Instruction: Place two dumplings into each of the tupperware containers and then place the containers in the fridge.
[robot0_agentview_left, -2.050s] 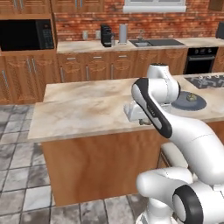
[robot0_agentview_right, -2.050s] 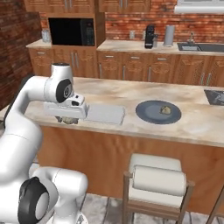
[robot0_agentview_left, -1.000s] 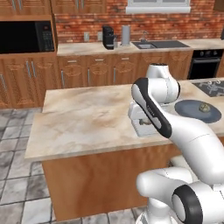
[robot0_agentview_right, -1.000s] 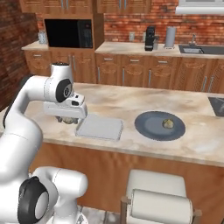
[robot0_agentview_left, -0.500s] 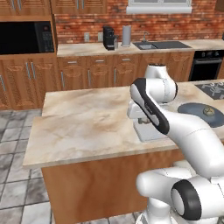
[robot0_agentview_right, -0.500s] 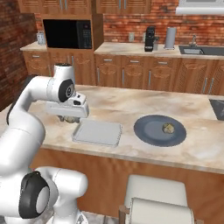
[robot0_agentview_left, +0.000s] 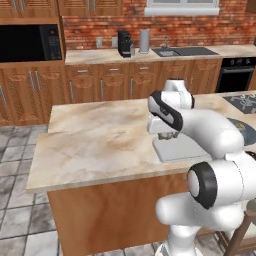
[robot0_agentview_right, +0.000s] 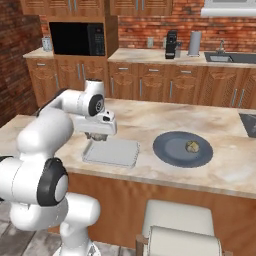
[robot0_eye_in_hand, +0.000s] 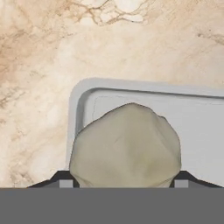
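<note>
My gripper (robot0_eye_in_hand: 124, 177) is shut on a pale tan dumpling (robot0_eye_in_hand: 127, 144), which bulges up between the two dark fingertips. It hangs just above the left far corner of a shallow grey-white tupperware container (robot0_eye_in_hand: 78, 100) lying on the marble island. From the right base view the gripper (robot0_agentview_right: 97, 136) sits at that container's (robot0_agentview_right: 112, 152) far-left corner; in the left base view the gripper (robot0_agentview_left: 165, 135) is over the container (robot0_agentview_left: 182, 150) too. Another dumpling (robot0_agentview_right: 192, 146) rests on a round grey plate (robot0_agentview_right: 172, 150) to the right. The fridge is out of view.
A stool (robot0_agentview_right: 180, 225) stands below the island's front edge. The stove top (robot0_agentview_left: 242, 102) lies at the island's far right. Microwave (robot0_agentview_right: 77, 38), coffee machine (robot0_agentview_right: 171, 44) and sink (robot0_agentview_right: 227, 57) line the back counter.
The whole scene has shifted in both base views, so the base has driven. The gripper now hangs at the container's corner instead of beside its left end.
</note>
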